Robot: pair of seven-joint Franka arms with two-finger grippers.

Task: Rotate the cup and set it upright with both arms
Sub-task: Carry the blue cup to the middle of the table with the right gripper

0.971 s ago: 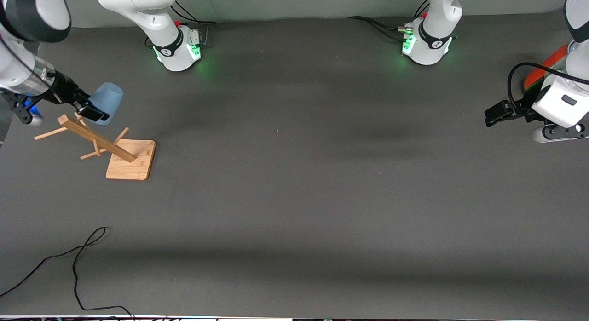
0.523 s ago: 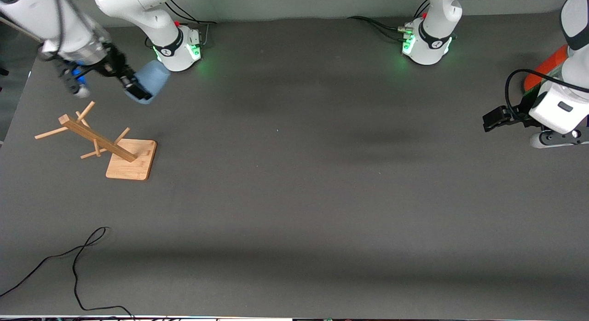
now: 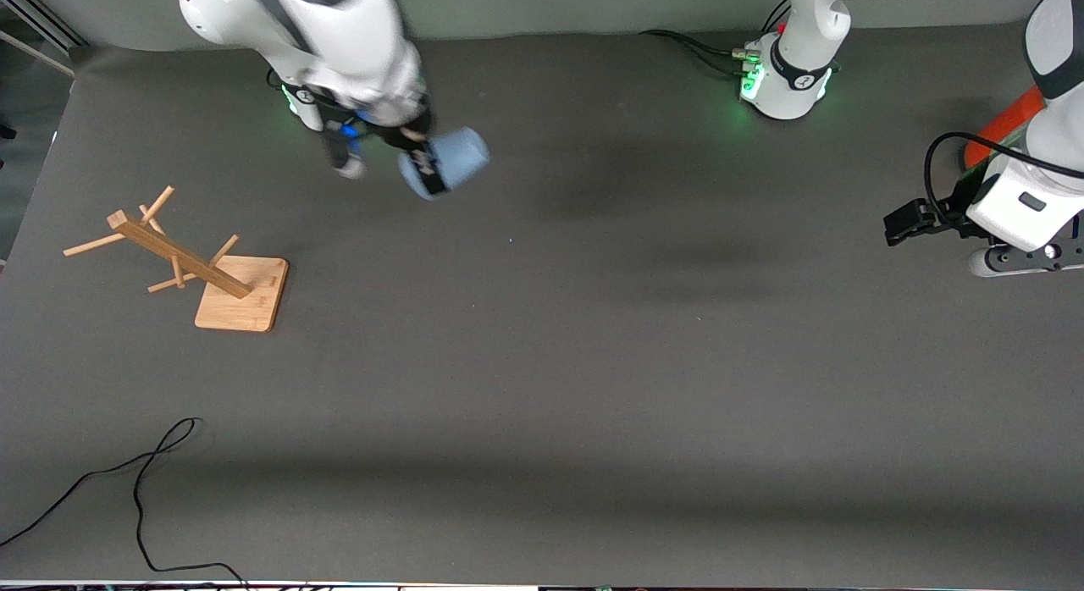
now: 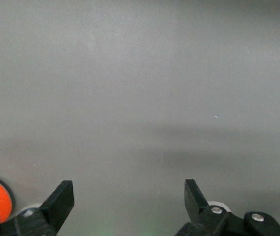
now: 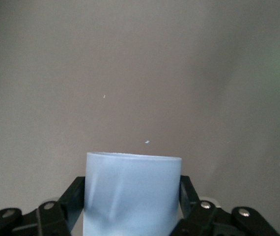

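Right tool (image 5: 132,199) clamps pale blue cup (image 5: 132,191) between black fingers (image 5: 73,199); grey table (image 5: 140,73) below

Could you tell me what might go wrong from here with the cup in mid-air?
1. The right gripper holds the cup tilted above the table; a loosened grip would drop it.
2. The left gripper waits open near the orange can, so a handover needs a long, well-aligned reach.

Pale blue matte cup (image 3: 447,161) between the black fingers of the right gripper (image 3: 423,169); black left gripper (image 3: 904,222); orange-red can (image 3: 1003,125); light wooden rack (image 3: 190,265); dark grey table (image 3: 593,362); white arms with green-lit bases.
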